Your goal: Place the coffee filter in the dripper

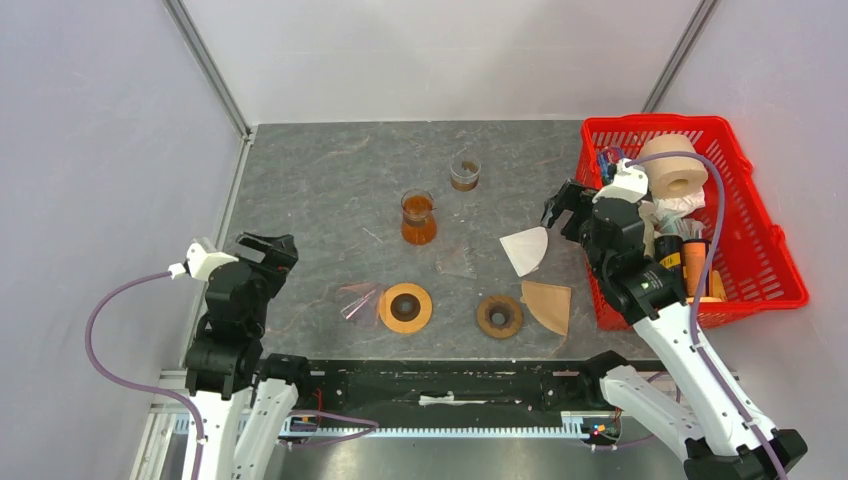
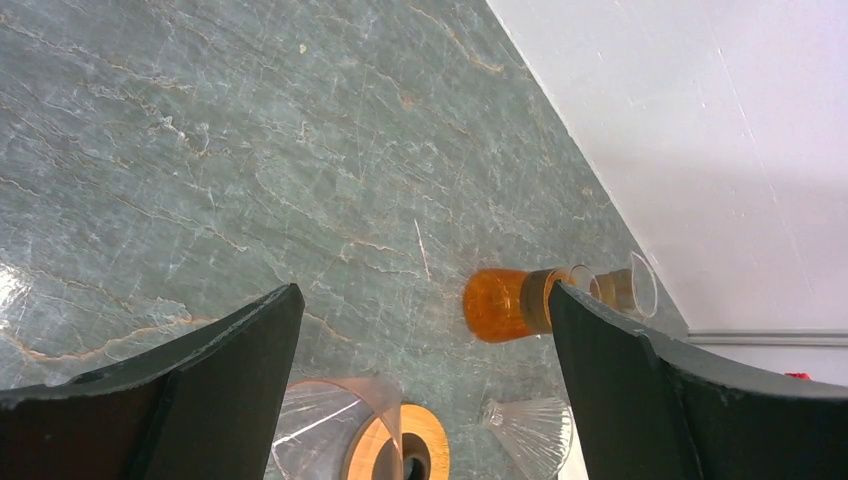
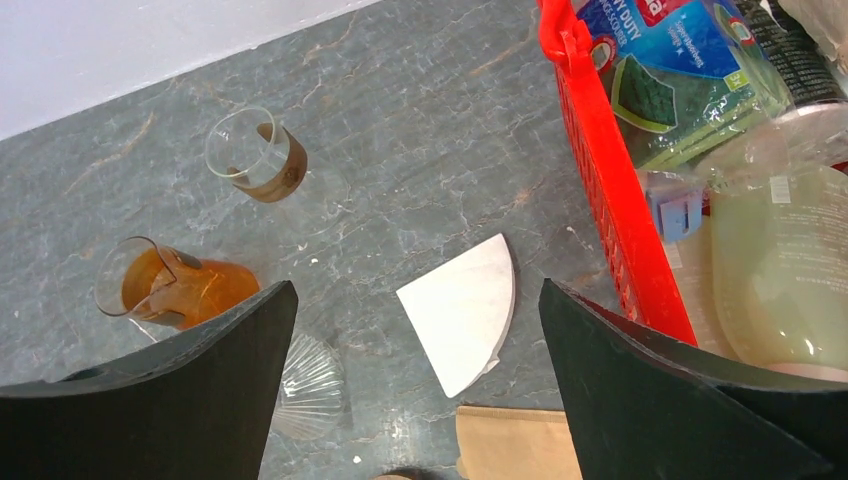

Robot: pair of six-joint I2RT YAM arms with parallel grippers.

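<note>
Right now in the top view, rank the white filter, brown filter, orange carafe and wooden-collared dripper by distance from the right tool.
1. white filter, just beside the right tool
2. brown filter, toward the bases
3. orange carafe, mid-table
4. wooden-collared dripper, near edge, leftmost

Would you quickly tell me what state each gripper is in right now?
Left gripper: open, holding nothing.
Right gripper: open, holding nothing.

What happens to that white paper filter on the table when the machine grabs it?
The white filter looks like thin folded paper, so it is probably very light and floppy, bending when lifted. It lies flat on the smooth table, so it may slide rather than lift, and a pinch could crease it.
</note>
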